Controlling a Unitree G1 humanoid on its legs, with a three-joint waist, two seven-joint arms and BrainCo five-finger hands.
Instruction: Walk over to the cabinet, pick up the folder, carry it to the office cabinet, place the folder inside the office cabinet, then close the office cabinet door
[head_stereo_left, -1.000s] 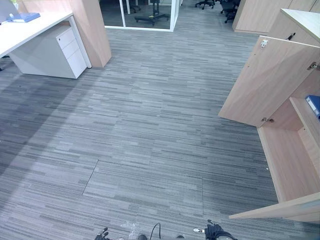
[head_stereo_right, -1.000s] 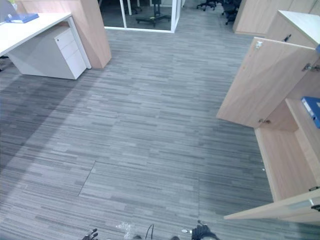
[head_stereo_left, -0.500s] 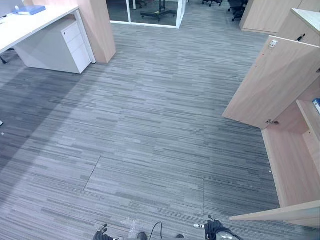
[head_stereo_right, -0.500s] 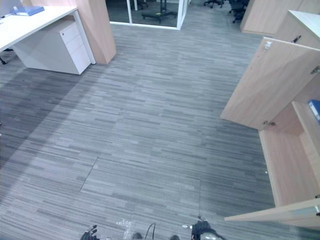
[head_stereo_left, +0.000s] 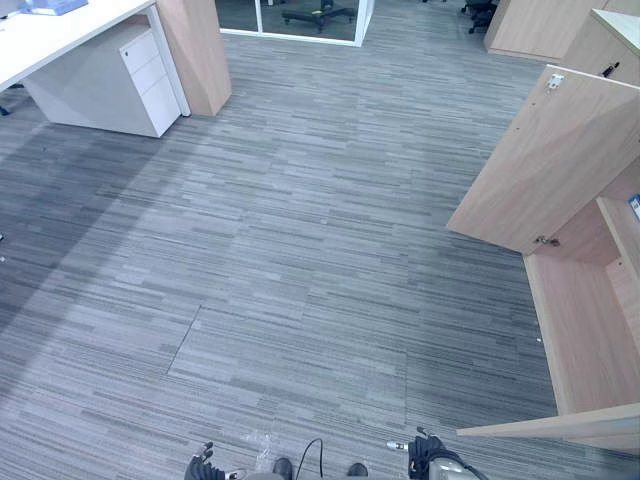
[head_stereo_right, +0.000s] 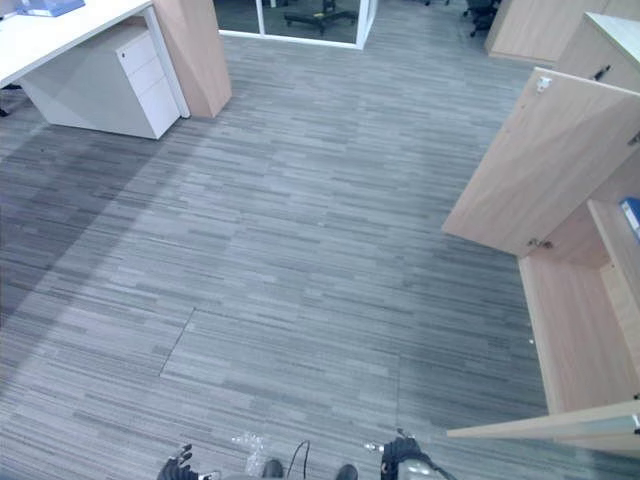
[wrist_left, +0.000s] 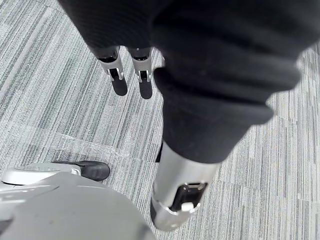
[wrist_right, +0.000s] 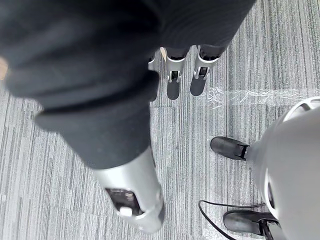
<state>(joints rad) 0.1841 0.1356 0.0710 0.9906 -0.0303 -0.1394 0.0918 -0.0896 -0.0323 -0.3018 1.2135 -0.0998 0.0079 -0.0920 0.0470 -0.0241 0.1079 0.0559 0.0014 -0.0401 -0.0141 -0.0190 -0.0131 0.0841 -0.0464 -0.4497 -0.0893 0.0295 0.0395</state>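
Note:
A blue folder (head_stereo_left: 53, 5) lies on a white desk (head_stereo_left: 60, 35) at the far left. On the right stands a light wood office cabinet (head_stereo_left: 590, 320) with its far door (head_stereo_left: 545, 160) swung wide open and a near door (head_stereo_left: 560, 424) also open. Something blue (head_stereo_right: 630, 214) rests on a shelf inside it. My left hand (head_stereo_left: 203, 468) and right hand (head_stereo_left: 428, 464) hang low at my sides. In the wrist views the left hand's fingers (wrist_left: 119, 80) and the right hand's fingers (wrist_right: 175, 80) are straight over grey carpet, and both hands hold nothing.
A white drawer pedestal (head_stereo_left: 150, 80) stands under the desk, with a wood partition (head_stereo_left: 195, 50) beside it. Behind is a glass wall (head_stereo_left: 290, 12). Another wood cabinet (head_stereo_left: 540, 25) stands at the far right. Grey carpet (head_stereo_left: 300, 230) spreads between the desk and the cabinet.
The whole picture has shifted: the desk and folder have slid toward the upper left corner, so the camera has moved. Both hands stay low and hold nothing.

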